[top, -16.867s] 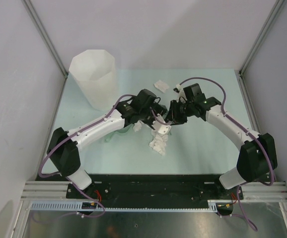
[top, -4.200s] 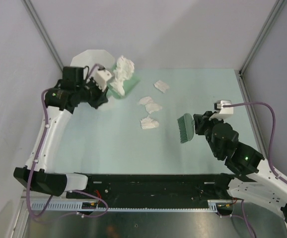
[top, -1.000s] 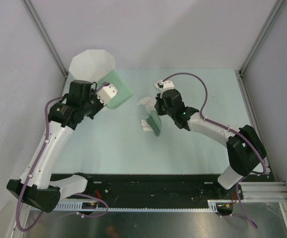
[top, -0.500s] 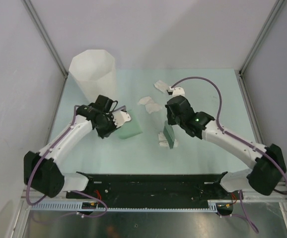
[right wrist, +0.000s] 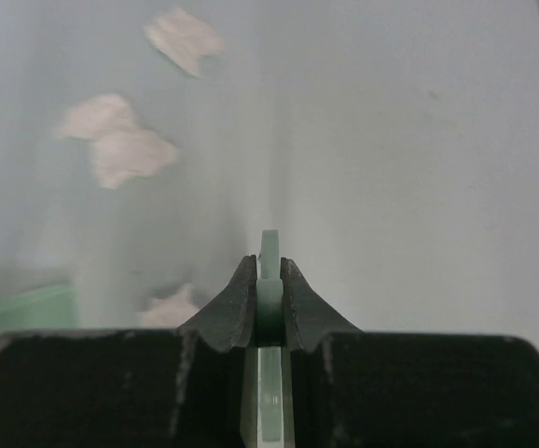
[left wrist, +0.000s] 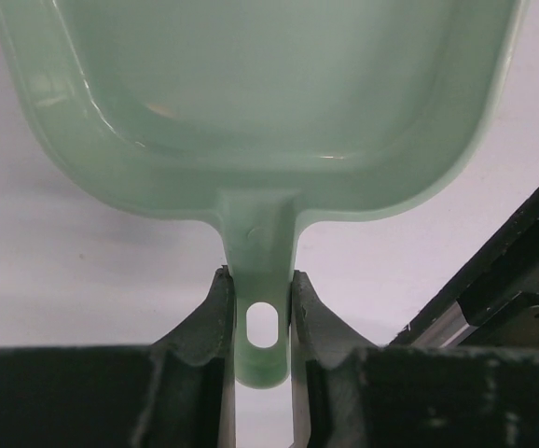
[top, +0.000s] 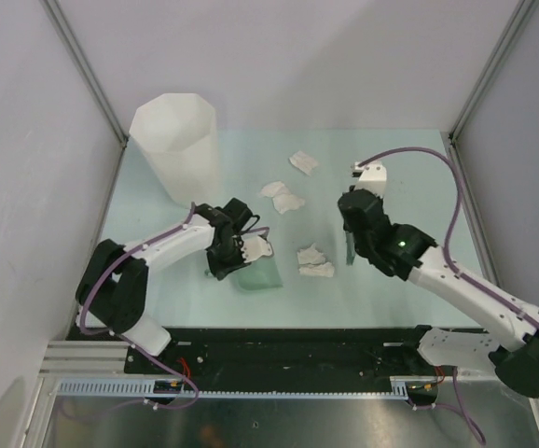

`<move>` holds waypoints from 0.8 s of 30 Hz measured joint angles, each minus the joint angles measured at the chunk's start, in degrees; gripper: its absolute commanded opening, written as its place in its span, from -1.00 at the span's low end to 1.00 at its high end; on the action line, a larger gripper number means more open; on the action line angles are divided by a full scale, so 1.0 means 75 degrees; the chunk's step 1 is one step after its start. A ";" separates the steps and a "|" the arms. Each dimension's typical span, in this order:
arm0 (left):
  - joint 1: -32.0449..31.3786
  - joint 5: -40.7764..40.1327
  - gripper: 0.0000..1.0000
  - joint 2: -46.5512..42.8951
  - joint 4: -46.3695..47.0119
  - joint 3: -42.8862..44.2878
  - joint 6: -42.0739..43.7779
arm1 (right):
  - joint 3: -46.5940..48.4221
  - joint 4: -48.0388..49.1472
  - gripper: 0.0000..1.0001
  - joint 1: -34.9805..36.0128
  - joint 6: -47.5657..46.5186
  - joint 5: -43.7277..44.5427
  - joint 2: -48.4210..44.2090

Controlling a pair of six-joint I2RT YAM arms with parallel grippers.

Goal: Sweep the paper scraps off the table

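Several crumpled white paper scraps lie on the mint-green table [top: 409, 168]: two together [top: 314, 261] at the front middle, two [top: 282, 197] further back, one [top: 302, 161] near the far edge. My left gripper [top: 245, 253] is shut on the handle of an empty green dustpan [top: 260, 276], just left of the front scraps; the left wrist view shows the handle [left wrist: 262, 280] between the jaws. My right gripper [top: 348, 235] is shut on a green brush [top: 347, 250], right of those scraps. The right wrist view shows the brush [right wrist: 269, 257], scraps [right wrist: 120, 149] and the dustpan corner [right wrist: 18, 313].
A tall white faceted bin [top: 176, 145] stands at the back left corner of the table. Grey walls and metal rails edge the table on three sides. The black front rail [top: 307, 345] runs along the near edge.
The left gripper has carried the dustpan right and toward the front edge. The right gripper has drawn the brush to the right, leaving the front scraps beside the dustpan.
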 measured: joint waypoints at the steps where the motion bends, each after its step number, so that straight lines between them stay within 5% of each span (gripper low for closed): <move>1: -0.0087 -0.0017 -0.99 0.0125 0.0038 0.0000 -0.0012 | -0.0102 -0.0085 -1.00 0.0012 -0.0003 0.0417 0.0152; 12: -0.0446 -0.0213 -1.00 0.0653 0.0309 0.0006 -0.0090 | -0.0752 0.0160 -1.00 0.0781 -0.0175 0.1897 0.2288; 24: -0.0455 -0.0201 -1.00 0.0758 0.0350 0.0111 -0.0082 | -0.0880 0.2512 -1.00 0.1113 -0.0090 -0.1859 0.1070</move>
